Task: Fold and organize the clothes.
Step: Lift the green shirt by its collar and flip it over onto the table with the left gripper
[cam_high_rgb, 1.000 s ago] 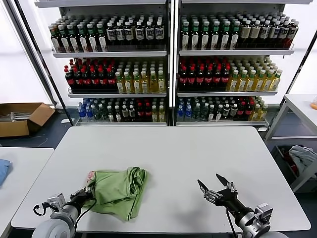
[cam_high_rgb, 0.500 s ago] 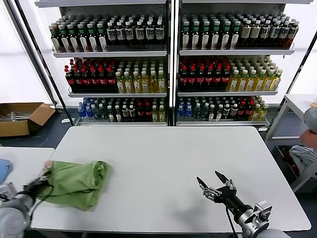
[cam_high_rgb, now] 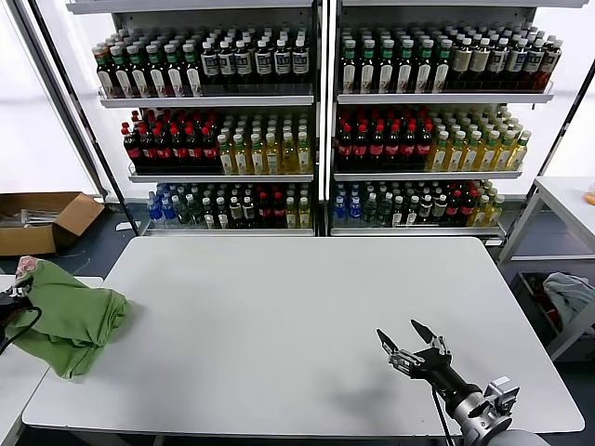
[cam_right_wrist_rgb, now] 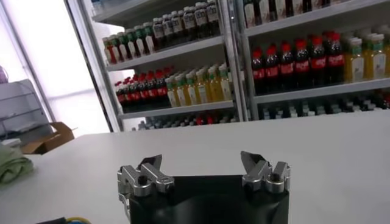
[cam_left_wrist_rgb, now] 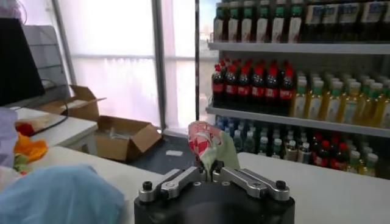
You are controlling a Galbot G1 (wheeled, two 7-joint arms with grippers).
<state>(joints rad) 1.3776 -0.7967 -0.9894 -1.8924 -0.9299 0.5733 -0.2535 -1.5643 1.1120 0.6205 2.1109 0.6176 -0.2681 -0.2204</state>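
Left gripper [cam_left_wrist_rgb: 207, 167] fingers pinch soft, crumpled green shirt [cam_high_rgb: 70, 316] at bench [cam_high_rgb: 297, 316] edge; right gripper [cam_high_rgb: 414, 346] fingers spread, idle

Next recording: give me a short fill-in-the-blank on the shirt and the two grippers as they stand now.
1. The left gripper is shut on the light green soft ____.
2. The bundled shirt hangs over the white table's ____ edge.
3. The right gripper hovers with its fingers ____.

Missing words: shirt; left; open

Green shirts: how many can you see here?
1. The green shirt hangs bunched from the shut left gripper at the table's left edge. Others may be out of view.
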